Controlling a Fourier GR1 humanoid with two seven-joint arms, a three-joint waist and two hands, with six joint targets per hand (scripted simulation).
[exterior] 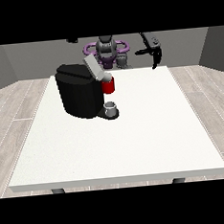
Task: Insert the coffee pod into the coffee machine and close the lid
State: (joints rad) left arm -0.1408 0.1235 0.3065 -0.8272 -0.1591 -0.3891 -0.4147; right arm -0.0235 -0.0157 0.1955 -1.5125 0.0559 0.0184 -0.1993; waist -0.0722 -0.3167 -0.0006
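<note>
White table [136, 150] is bearing the coffee machine [79, 95], lid [94, 68] raised; the light, stiff coffee pod cannot be made out. Hand at the view's right [152, 50] is being held aloft, fingers relaxed, holding nothing.

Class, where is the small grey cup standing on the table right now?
In the front view the grey cup stands near the table's middle, on the base at the front of the black coffee machine, directly below its red part.

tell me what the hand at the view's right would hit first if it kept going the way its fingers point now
The hand at the view's right points its fingers downward, so it would probably meet the white table near its far edge first. Depth is unclear; it may hang just behind that edge and pass it. The coffee machine lies well aside.
</note>
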